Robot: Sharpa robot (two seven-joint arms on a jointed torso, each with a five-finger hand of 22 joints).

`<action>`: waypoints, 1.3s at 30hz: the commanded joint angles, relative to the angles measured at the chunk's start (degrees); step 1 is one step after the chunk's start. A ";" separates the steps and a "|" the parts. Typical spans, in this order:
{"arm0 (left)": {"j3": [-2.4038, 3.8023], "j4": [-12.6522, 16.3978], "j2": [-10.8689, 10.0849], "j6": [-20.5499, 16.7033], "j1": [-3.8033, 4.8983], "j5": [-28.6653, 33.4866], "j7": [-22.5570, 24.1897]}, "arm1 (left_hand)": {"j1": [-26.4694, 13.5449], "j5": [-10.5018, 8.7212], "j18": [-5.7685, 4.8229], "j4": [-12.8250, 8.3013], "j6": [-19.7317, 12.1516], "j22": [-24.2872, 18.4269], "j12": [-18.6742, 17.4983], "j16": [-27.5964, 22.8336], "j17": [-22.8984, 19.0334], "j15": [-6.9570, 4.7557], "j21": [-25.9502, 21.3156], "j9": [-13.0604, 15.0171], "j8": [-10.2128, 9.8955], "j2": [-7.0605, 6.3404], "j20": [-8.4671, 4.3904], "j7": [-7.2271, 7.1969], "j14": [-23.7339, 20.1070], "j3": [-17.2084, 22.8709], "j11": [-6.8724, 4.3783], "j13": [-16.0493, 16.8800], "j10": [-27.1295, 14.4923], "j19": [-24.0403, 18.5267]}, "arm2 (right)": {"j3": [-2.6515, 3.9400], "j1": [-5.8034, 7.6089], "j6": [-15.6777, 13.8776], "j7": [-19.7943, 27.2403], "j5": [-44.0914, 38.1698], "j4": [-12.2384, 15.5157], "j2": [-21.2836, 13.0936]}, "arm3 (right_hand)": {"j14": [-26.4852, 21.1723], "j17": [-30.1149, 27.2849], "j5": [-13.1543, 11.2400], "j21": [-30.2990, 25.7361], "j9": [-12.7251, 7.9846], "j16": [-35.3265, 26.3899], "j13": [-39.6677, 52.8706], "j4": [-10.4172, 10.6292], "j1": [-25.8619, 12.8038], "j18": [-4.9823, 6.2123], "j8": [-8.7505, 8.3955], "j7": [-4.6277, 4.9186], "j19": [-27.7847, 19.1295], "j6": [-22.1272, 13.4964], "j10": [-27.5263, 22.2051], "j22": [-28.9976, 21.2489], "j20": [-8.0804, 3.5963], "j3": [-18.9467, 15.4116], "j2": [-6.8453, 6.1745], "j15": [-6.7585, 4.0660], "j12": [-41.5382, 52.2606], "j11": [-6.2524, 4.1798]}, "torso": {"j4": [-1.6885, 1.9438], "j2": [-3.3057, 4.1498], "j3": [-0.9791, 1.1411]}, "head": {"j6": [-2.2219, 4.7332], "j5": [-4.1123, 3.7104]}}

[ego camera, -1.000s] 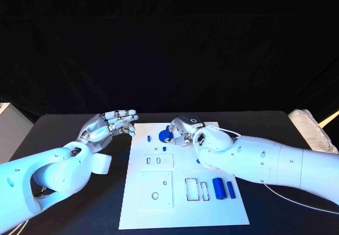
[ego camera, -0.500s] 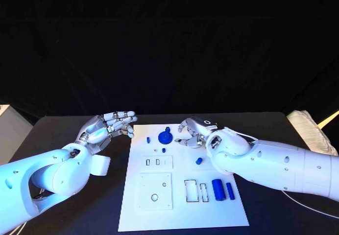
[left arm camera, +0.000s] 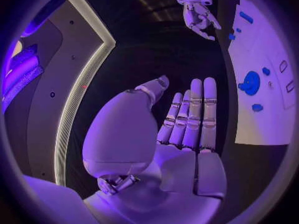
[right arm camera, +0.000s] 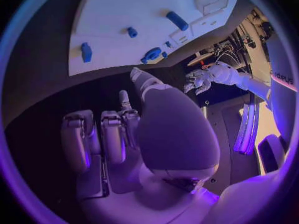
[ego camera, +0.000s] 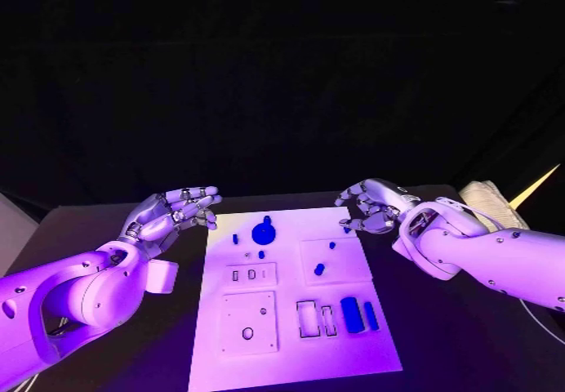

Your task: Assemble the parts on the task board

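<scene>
The white task board lies in the middle of the black table. A round blue part sits near its far edge, with small blue pieces around it and two blue cylinders at the near right. My left hand hovers open, palm inward, beside the board's far left corner. My right hand is past the far right corner, off the board, fingers loosely bent and holding nothing. The left wrist view shows the left hand, the round part and the right hand. In the right wrist view are the right hand and the board.
A pale cloth-like object lies at the table's right edge, close behind my right forearm. The board has a square plate and rectangular slots at its near part. Black table surface lies on both sides of the board.
My right hand has let go of the round blue part, which now rests on the board, and has drawn back to the right off the board. The camera has shifted.
</scene>
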 commanded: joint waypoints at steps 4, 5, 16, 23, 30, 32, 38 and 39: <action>-0.01 -0.52 0.64 1.26 0.03 -0.04 0.57 | -0.29 -0.11 0.84 -0.02 -0.28 0.10 -0.13 0.34 -0.08 -0.09 0.33 -0.08 -0.23 0.23 -0.07 1.40 -0.37 0.31 -0.01 0.06 -0.34 -0.41 | -0.24 -0.14 6.61 8.35 4.69 -3.97 -1.15 | 5.97 15.07 1.48 0.26 -0.23 0.21 7.83 -0.79 1.25 -0.39 -0.62 -0.26 5.99 -0.57 -1.50 15.05 0.60 0.75 -0.17 0.32 -2.24 0.27 | -0.23 -0.29 0.47 | -0.12 -0.41; -0.02 -0.64 0.73 1.29 0.02 -0.04 0.58 | -0.29 -0.11 0.84 -0.02 -0.28 0.10 -0.13 0.34 -0.08 -0.09 0.33 -0.08 -0.23 0.23 -0.07 1.40 -0.37 0.31 -0.01 0.06 -0.34 -0.41 | -0.29 -0.28 6.93 8.54 4.73 -5.11 -1.16 | 5.97 15.07 1.53 0.26 -0.24 0.21 7.72 -0.80 1.24 -0.39 -0.64 -0.27 5.99 -0.57 -1.62 15.05 0.59 0.77 -0.21 0.31 -2.37 0.26 | -0.23 -0.29 0.45 | -0.16 -0.38; -0.04 -1.75 1.13 1.44 0.00 -0.05 0.56 | -0.29 -0.11 0.84 -0.02 -0.28 0.10 -0.13 0.34 -0.08 -0.09 0.33 -0.08 -0.23 0.23 -0.07 1.40 -0.37 0.31 -0.01 0.06 -0.34 -0.41 | -0.40 -1.71 7.13 9.21 4.18 -10.52 1.42 | 5.97 15.07 1.42 0.26 -0.26 0.21 8.42 -0.98 1.55 -0.39 -0.68 -0.35 5.99 -0.39 -0.86 15.05 0.54 1.23 -0.06 0.23 -1.54 0.16 | -0.13 -0.21 0.37 | -0.15 0.38; -0.04 -1.95 1.24 1.51 0.00 -0.06 0.54 | -0.29 -0.11 0.84 -0.02 -0.28 0.10 -0.13 0.34 -0.08 -0.09 0.33 -0.08 -0.23 0.23 -0.07 1.40 -0.37 0.31 -0.01 0.06 -0.34 -0.41 | -0.41 -2.70 7.69 9.36 4.88 -13.87 3.93 | 5.97 15.07 1.30 0.26 -0.25 0.21 8.69 -1.04 1.66 -0.39 -0.65 -0.40 5.99 -0.14 -0.55 15.05 0.50 1.61 0.13 0.19 -1.21 0.12 | 0.19 -0.15 0.21 | -0.27 0.29; -0.04 -1.94 1.11 1.48 0.00 -0.07 0.52 | -0.22 -0.10 0.84 -0.11 -0.29 0.14 -0.12 0.39 -0.10 -0.09 0.43 -0.08 -0.23 0.21 -0.07 1.41 -0.41 0.38 -0.01 0.06 -0.36 -0.48 | -0.41 -3.55 7.64 9.24 5.00 -15.56 5.43 | 5.97 15.07 1.18 0.26 -0.25 0.21 8.86 -0.85 1.34 -0.39 -0.59 -0.41 5.99 0.25 -0.33 15.05 0.46 2.04 0.41 0.16 -1.00 0.10 | 0.18 -0.06 0.31 | -0.61 0.46; -0.04 -1.92 1.09 1.49 0.00 -0.07 0.51 | -0.22 -0.10 0.84 -0.11 -0.29 0.14 -0.12 0.39 -0.10 -0.09 0.43 -0.08 -0.23 0.21 -0.07 1.41 -0.41 0.38 -0.01 0.06 -0.36 -0.48 | -0.40 -3.65 7.79 9.30 5.11 -16.00 5.83 | 5.97 15.07 1.18 0.26 -0.26 0.21 8.89 -0.74 1.16 -0.39 -0.60 -0.41 5.99 0.36 -0.28 15.05 0.44 2.22 0.54 0.15 -0.95 0.10 | 0.14 -0.15 0.28 | -0.72 0.54; -0.04 -1.81 1.00 1.49 0.00 -0.08 0.49 | -0.22 -0.10 0.84 -0.11 -0.29 0.14 -0.12 0.39 -0.10 -0.09 0.43 -0.08 -0.23 0.21 -0.07 1.41 -0.41 0.38 -0.01 0.06 -0.36 -0.48 | -0.40 -3.78 7.59 9.14 5.29 -16.96 6.69 | 5.97 15.07 1.22 0.26 -0.29 0.21 9.00 -0.49 0.78 -0.39 -0.63 -0.40 5.99 0.56 -0.14 15.05 0.42 2.59 0.80 0.14 -0.81 0.09 | 0.19 -0.12 0.25 | -0.95 0.72; -0.04 -1.81 0.99 1.49 0.00 -0.08 0.48 | -0.22 -0.10 0.84 -0.11 -0.29 0.14 -0.12 0.39 -0.10 -0.09 0.43 -0.08 -0.23 0.21 -0.07 1.41 -0.41 0.38 -0.01 0.06 -0.36 -0.48 | -0.40 -3.79 7.60 9.10 5.31 -17.05 6.78 | 5.97 15.07 1.26 0.26 -0.30 0.21 9.02 -0.40 0.64 -0.39 -0.63 -0.40 5.99 0.64 -0.12 15.05 0.42 2.72 0.88 0.14 -0.79 0.09 | 0.19 -0.14 0.29 | -1.00 0.72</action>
